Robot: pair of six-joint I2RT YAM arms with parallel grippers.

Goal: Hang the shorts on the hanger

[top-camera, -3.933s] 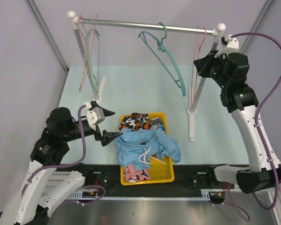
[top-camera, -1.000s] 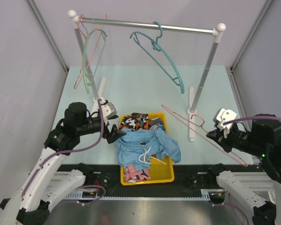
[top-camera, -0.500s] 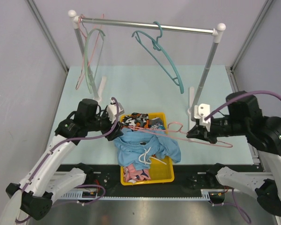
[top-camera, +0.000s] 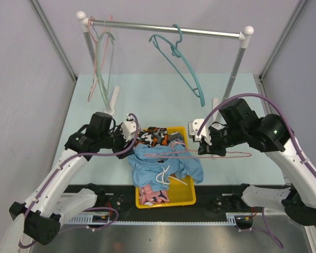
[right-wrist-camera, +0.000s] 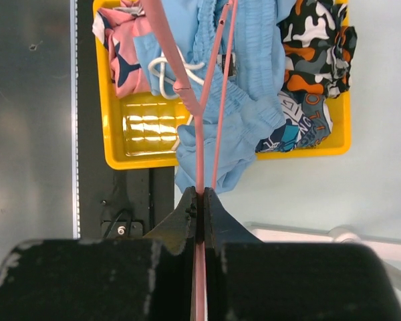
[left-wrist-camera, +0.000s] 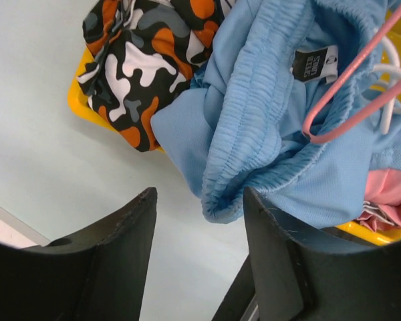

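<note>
From above, the shorts (top-camera: 168, 162) spill over the yellow bin's (top-camera: 166, 201) left rim, where the left gripper (top-camera: 131, 144) hovers, jaws apart. Right of the bin, the right gripper (top-camera: 202, 149) pinches the hanger (top-camera: 226, 154), whose wire reaches over the bin. Left wrist: only the waistband's (left-wrist-camera: 244, 134) tip lies between the fingers (left-wrist-camera: 274, 254), so a bite might slip. Right wrist: the wire crosses the drawstring (right-wrist-camera: 159, 67) and could snag.
</note>
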